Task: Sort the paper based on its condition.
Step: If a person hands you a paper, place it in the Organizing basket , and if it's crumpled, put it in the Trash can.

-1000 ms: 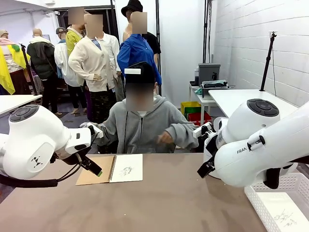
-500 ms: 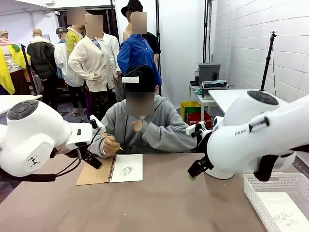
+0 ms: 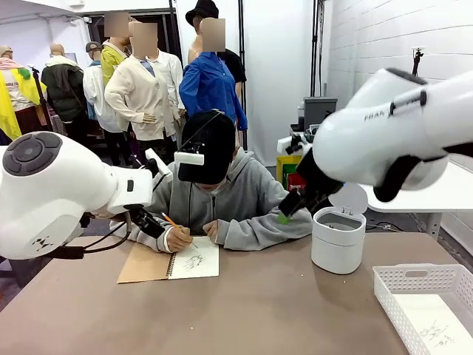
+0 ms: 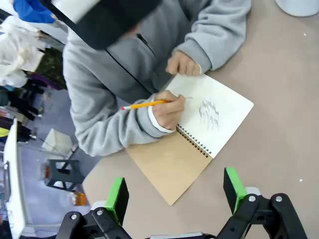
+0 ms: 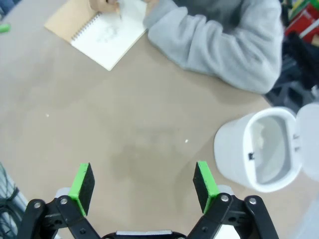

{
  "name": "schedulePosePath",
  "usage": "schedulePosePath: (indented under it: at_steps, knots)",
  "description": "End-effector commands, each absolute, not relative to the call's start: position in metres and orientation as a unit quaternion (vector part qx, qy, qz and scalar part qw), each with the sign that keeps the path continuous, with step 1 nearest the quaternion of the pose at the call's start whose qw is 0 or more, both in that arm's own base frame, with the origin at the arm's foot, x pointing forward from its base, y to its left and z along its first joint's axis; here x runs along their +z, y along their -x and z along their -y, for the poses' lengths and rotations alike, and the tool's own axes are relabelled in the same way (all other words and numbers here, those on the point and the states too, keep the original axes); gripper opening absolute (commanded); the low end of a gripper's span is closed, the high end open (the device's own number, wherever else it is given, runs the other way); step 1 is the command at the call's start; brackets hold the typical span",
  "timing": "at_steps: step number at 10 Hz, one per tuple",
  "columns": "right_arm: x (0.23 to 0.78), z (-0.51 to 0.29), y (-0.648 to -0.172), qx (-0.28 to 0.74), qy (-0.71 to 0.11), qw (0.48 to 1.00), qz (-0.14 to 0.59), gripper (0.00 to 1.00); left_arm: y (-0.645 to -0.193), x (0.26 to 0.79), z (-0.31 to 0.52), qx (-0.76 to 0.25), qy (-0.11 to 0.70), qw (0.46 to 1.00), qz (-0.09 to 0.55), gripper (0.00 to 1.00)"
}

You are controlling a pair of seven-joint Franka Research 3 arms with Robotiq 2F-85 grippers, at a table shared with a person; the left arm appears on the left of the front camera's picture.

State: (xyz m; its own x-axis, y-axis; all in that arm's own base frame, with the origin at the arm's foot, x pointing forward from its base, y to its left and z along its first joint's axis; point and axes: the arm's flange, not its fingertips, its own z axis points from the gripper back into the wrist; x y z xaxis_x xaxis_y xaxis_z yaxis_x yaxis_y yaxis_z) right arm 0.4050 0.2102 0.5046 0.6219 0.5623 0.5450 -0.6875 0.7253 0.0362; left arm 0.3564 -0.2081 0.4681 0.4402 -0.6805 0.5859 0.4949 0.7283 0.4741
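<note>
- Two grippers show jaws spread wide, holding nothing: the left gripper (image 4: 174, 186) hangs over the notebook (image 4: 192, 134), the right gripper (image 5: 143, 181) over bare table (image 5: 99, 124).
- Scribbled paper (image 3: 436, 329) lies in the white basket (image 3: 417, 275), which the frame's right edge cuts off.
- A person's hand (image 4: 169, 109) with a pencil (image 4: 144, 104) covers part of the notebook page.
- Bare tabletop separates the open bin (image 3: 338, 240) from the notebook.
</note>
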Motion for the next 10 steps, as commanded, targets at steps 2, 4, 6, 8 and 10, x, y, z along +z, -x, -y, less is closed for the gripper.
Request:
schedulePosePath:
  at_steps: [2, 4, 6, 8, 10]
  knots:
    - [0.518, -0.204, -0.429, 0.365, -0.106, 0.883, 0.275, 1.00, -0.280, 0.440, 0.205, -0.298, -0.140, 0.858, 0.394, 1.00]
    - [0.524, -0.208, -0.420, 0.356, -0.115, 0.886, 0.274, 1.00, -0.334, 0.476, 0.229, -0.324, -0.141, 0.843, 0.407, 1.00]
    - [0.524, -0.208, -0.420, 0.356, -0.115, 0.886, 0.274, 1.00, -0.334, 0.476, 0.229, -0.324, -0.141, 0.843, 0.407, 1.00]
    - [0.524, -0.208, -0.420, 0.356, -0.115, 0.886, 0.274, 1.00, -0.334, 0.476, 0.229, -0.324, -0.141, 0.843, 0.407, 1.00]
    - [0.525, -0.210, -0.421, 0.361, -0.104, 0.884, 0.277, 1.00, -0.330, 0.478, 0.231, -0.318, -0.135, 0.849, 0.399, 1.00]
